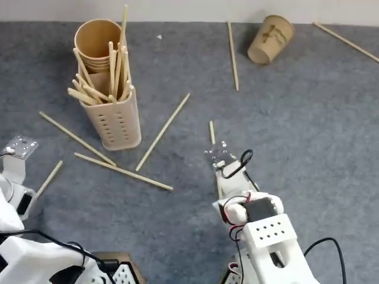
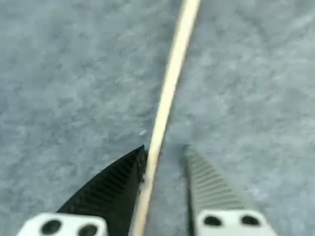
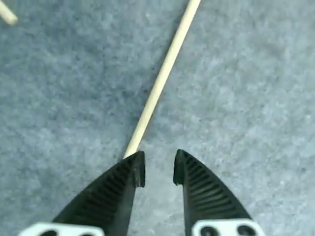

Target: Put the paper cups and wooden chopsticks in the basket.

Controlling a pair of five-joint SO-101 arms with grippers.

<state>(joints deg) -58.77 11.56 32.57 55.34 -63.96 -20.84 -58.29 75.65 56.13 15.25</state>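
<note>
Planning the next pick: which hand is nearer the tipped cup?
Right. The right hand is mid-table, short of the cup; the left hand straddles a chopstick at the far left edge.

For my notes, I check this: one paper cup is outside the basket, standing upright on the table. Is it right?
Not quite. The paper cup lies on its side, not upright; the high view shows it. It is outside the basket, on the table.

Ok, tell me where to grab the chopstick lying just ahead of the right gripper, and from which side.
Grip the chopstick just in from its near end, coming down from above with the right gripper, its open jaws straddling the stick. It lies flat on the table, thin and straight, so only its long sides offer a hold.
</note>
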